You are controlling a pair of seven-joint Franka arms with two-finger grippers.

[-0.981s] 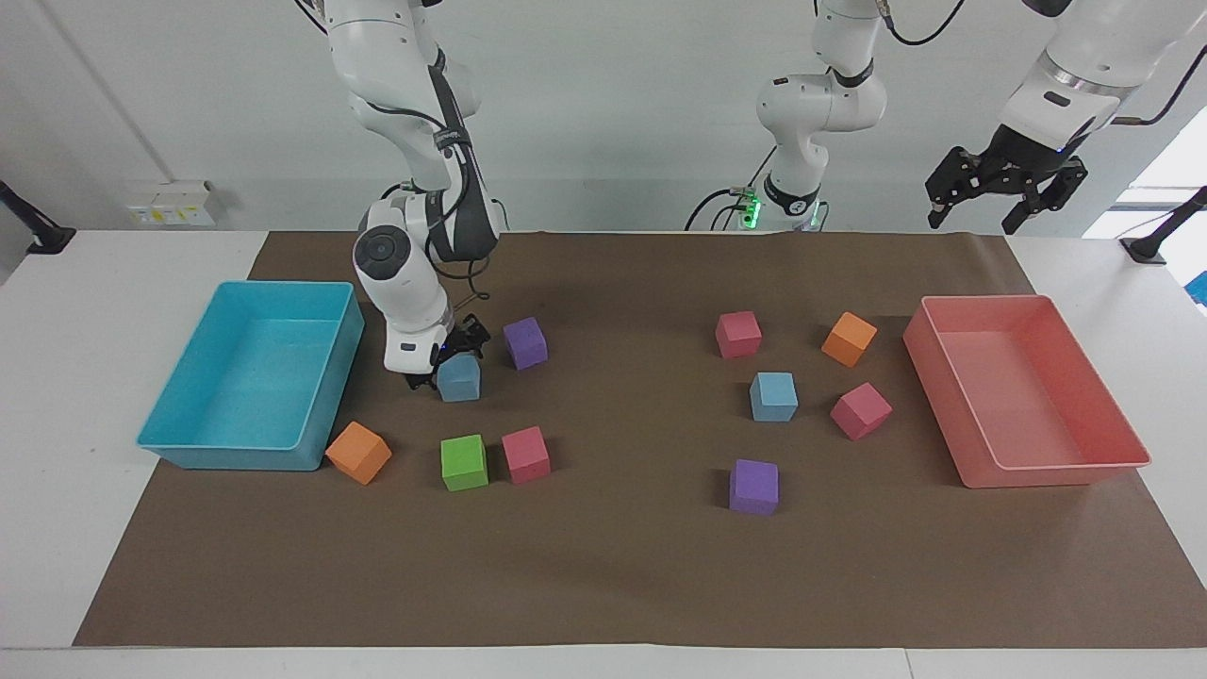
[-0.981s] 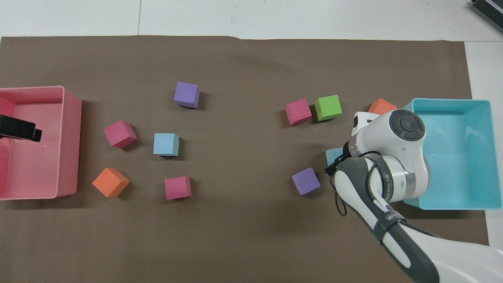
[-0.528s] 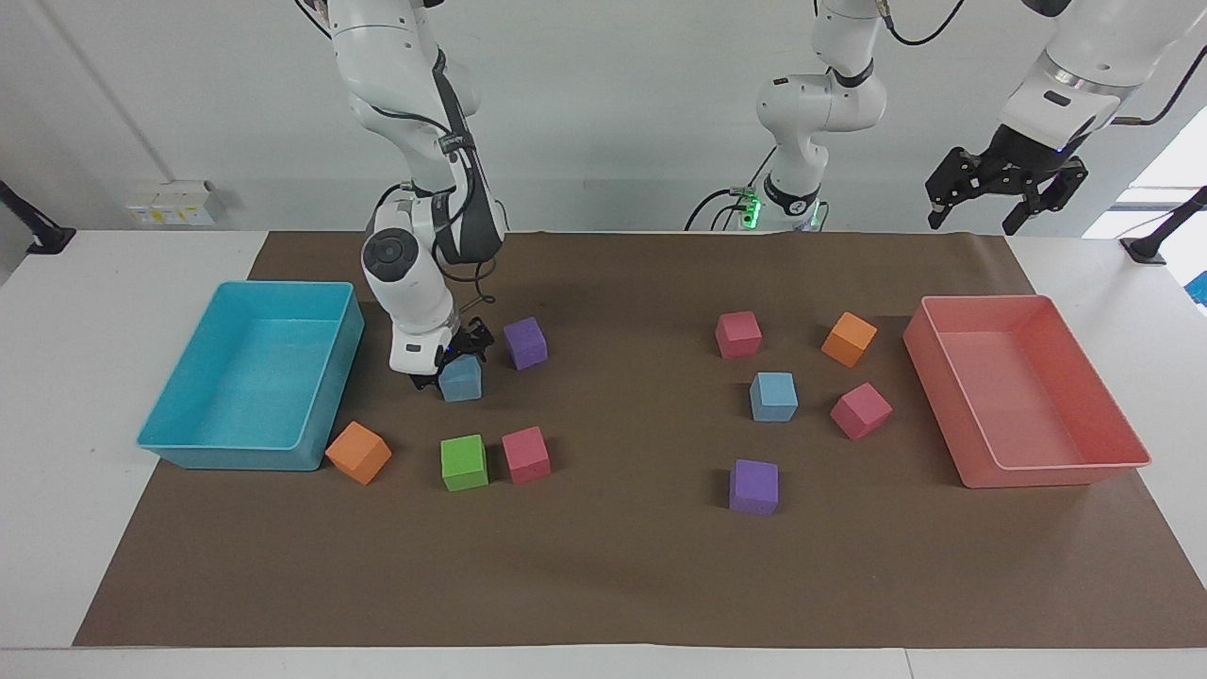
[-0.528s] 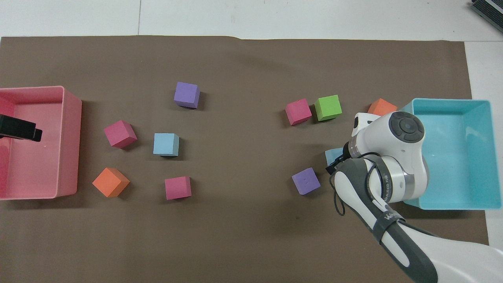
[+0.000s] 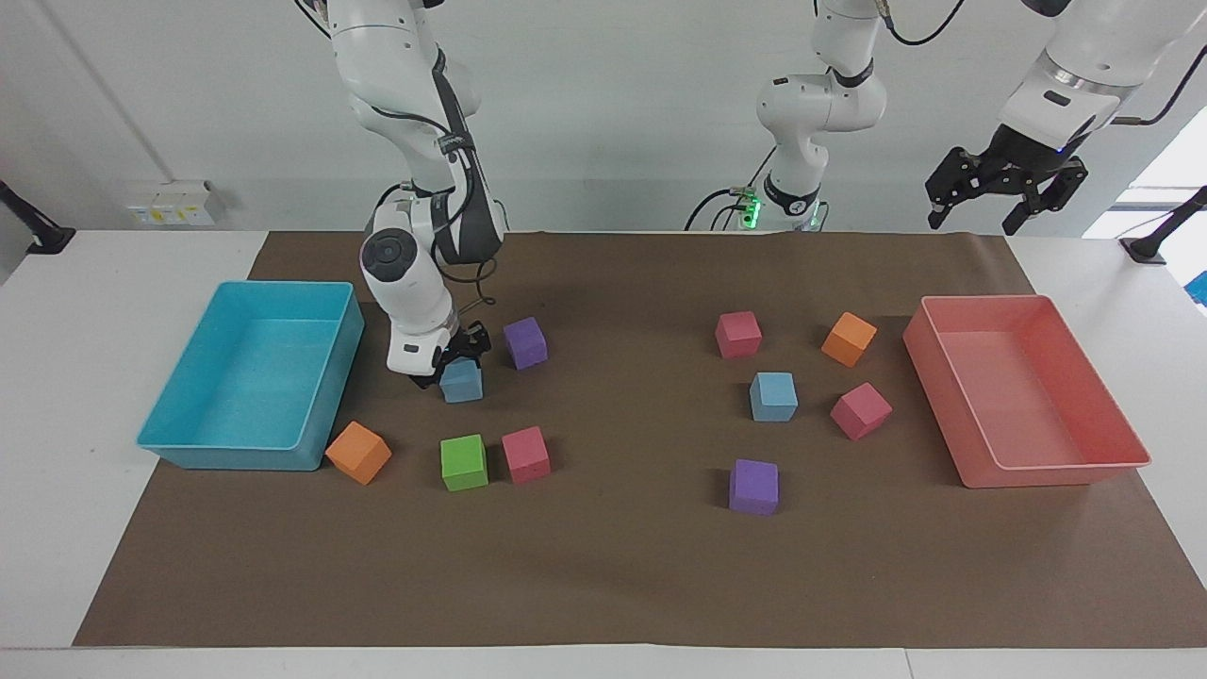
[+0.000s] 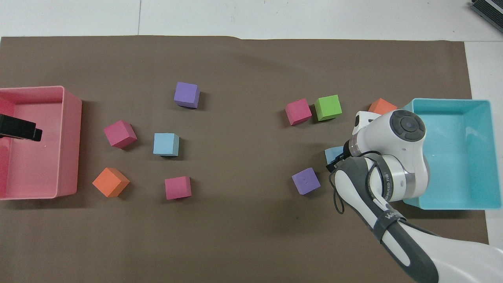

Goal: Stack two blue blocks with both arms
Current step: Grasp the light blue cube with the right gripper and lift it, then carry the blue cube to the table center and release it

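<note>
Bright even overhead light, soft short shadows under cubes, sharp focus, no glare

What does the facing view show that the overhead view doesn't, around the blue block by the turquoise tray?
Only the facing view clearly shows the right gripper down at the blue block beside the turquoise tray, and the whole left gripper raised, open. Both views show the left gripper over the pink tray. Both show the second blue block lying free among the other cubes.
</note>
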